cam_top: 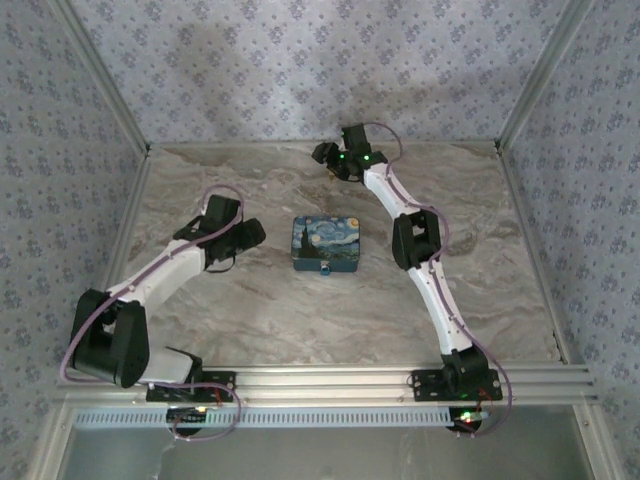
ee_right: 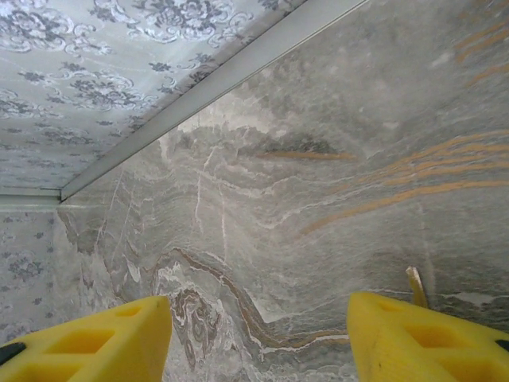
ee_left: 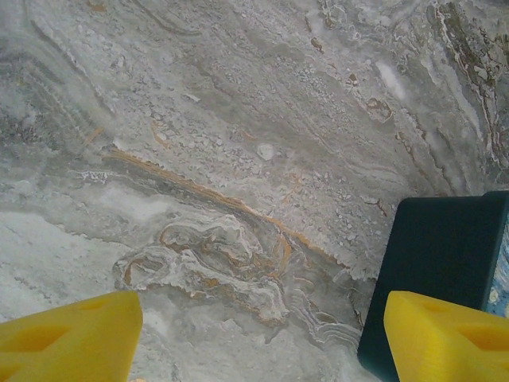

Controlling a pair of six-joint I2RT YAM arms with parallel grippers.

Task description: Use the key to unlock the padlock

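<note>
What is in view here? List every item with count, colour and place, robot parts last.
tin: one, blue starry-night print, table centre.
padlock: one, tiny, greyish, at the tin's near face.
table: one, grey-beige marble pattern.
walls: three, pale floral paper, around the table.
left arm: one, white and black, reaching toward the tin's left side.
right arm: one, white and black, reaching to the table's far edge.
left jaws: yellow, open, over the table beside the tin.
right jaws: yellow, open, near the back wall.

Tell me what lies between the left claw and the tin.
Bare table separates left claw from tin, per top view.
</note>
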